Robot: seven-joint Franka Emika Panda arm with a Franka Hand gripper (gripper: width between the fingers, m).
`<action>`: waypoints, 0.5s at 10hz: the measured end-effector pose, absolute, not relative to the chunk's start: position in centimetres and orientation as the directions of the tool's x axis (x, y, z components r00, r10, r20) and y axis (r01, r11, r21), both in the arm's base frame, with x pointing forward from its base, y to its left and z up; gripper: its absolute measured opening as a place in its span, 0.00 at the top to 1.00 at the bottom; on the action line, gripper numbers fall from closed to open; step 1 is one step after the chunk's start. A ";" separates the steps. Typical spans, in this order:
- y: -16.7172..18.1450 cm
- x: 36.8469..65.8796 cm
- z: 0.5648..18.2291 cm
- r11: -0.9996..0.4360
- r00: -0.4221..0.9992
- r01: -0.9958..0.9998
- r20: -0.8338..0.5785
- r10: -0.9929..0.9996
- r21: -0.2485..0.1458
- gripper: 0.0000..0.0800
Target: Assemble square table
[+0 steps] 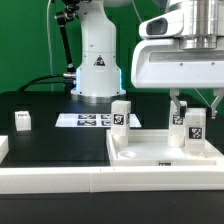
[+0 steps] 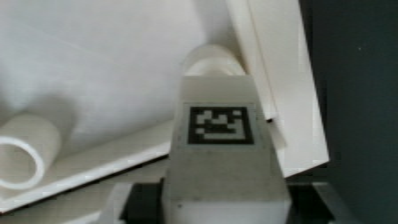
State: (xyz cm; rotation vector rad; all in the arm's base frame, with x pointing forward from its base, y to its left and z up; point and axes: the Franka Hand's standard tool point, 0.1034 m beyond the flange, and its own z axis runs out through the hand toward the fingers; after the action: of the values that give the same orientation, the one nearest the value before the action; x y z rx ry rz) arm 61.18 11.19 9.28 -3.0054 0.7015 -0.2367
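The square table's white tray-like top (image 1: pixel 150 152) lies at the exterior view's right, its raised rim (image 2: pixel 270 70) also showing in the wrist view. A white tagged leg (image 1: pixel 194 128) stands upright on the top's right part. My gripper (image 1: pixel 193 112) comes down from above and is shut on this leg. In the wrist view the leg (image 2: pixel 217 125) fills the gap between the dark fingers (image 2: pixel 150 200) of my gripper (image 2: pixel 222 208). A second tagged leg (image 1: pixel 121 113) stands at the top's far left corner. A rounded white peg end (image 2: pixel 22 150) lies on the top nearby.
A small tagged leg block (image 1: pixel 22 121) stands on the black table at the exterior view's left. The marker board (image 1: pixel 90 120) lies before the robot base (image 1: pixel 97 70). A long white rail (image 1: pixel 60 182) runs along the front, and a white piece (image 1: pixel 3 148) sits at the far left.
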 end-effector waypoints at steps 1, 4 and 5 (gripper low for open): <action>11.2 61.1 9.3 -0.845 0.835 -0.526 0.133 -0.534 -0.093 0.64; 11.3 61.0 9.2 -0.651 0.641 -0.747 0.109 -0.759 -0.135 0.64; 11.5 61.0 9.3 -0.587 0.579 -0.797 0.098 -0.810 -0.145 0.64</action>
State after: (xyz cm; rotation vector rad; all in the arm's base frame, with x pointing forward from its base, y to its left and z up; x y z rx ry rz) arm 60.97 11.53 9.25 -2.7146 1.3845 -0.2353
